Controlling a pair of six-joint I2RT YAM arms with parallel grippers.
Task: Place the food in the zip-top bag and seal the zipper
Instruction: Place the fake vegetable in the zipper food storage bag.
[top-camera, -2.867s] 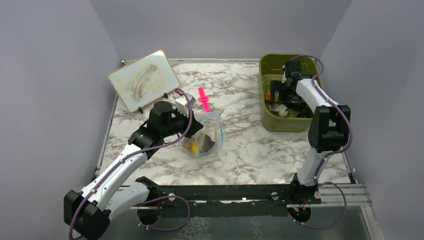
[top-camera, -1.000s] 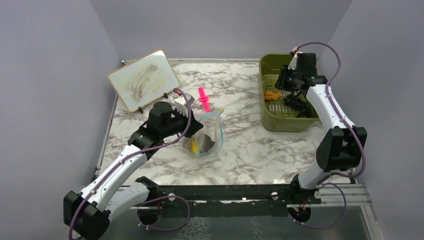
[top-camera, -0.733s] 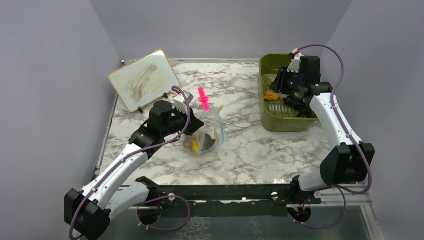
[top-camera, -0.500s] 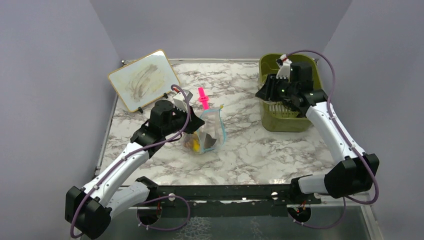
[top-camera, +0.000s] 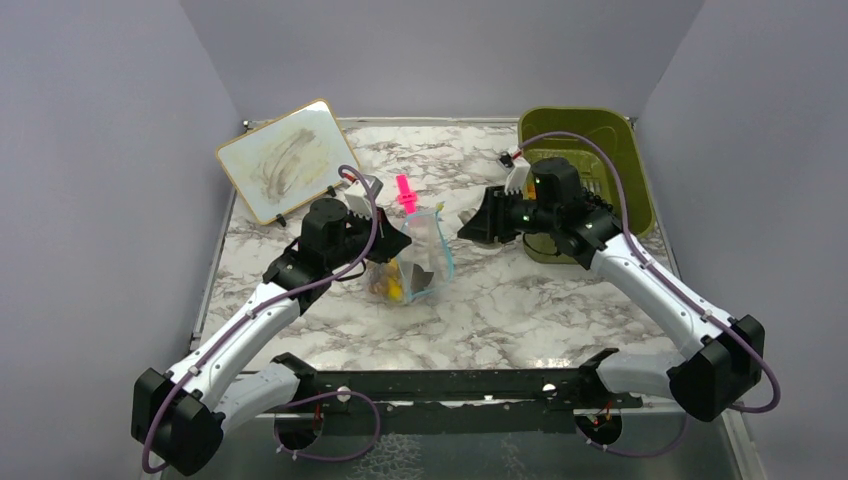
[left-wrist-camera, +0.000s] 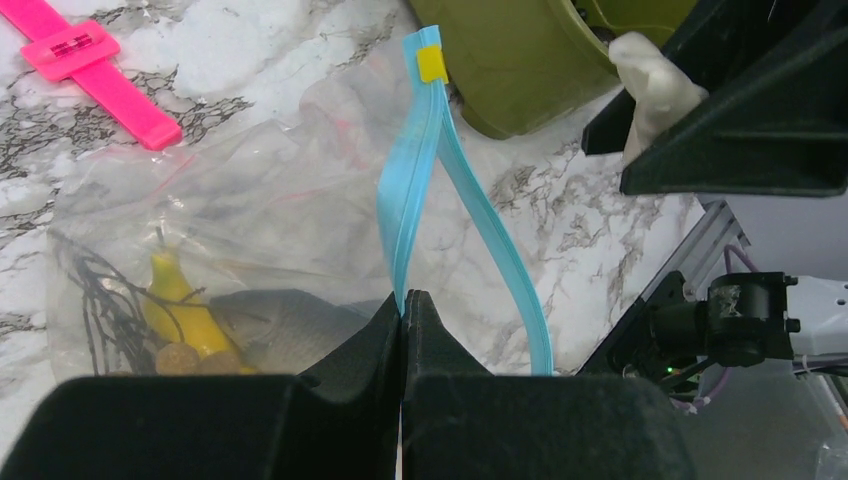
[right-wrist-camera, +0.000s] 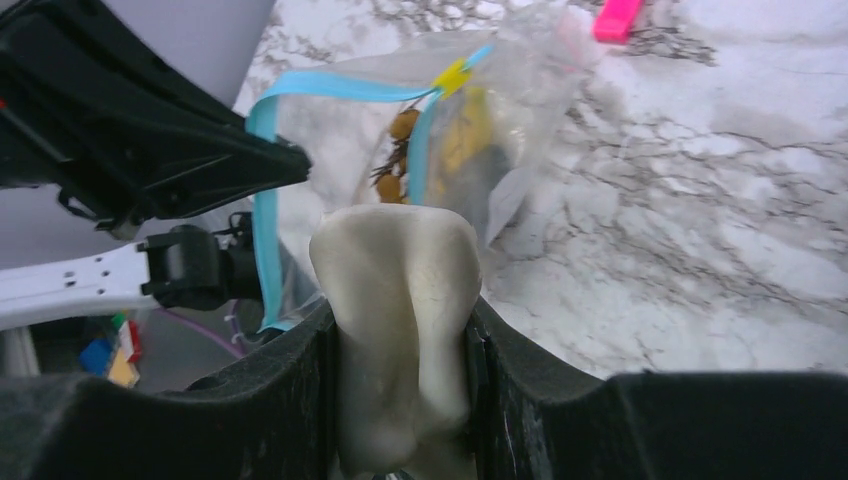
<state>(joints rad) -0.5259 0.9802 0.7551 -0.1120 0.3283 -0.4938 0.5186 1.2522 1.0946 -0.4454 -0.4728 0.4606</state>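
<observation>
One white piece (right-wrist-camera: 396, 270) clamped in your right gripper (top-camera: 476, 223). Zip-top bag (top-camera: 427, 262) mouth lies just left; left gripper (left-wrist-camera: 403, 306) pinches the zipper (left-wrist-camera: 412, 170).

High at the near edge, the top camera looks down over the white marble table (top-camera: 500, 300), the left wrist camera faces right, the right one left, both close on the shared clear blue-edged zip-top bag (top-camera: 428, 250).
</observation>
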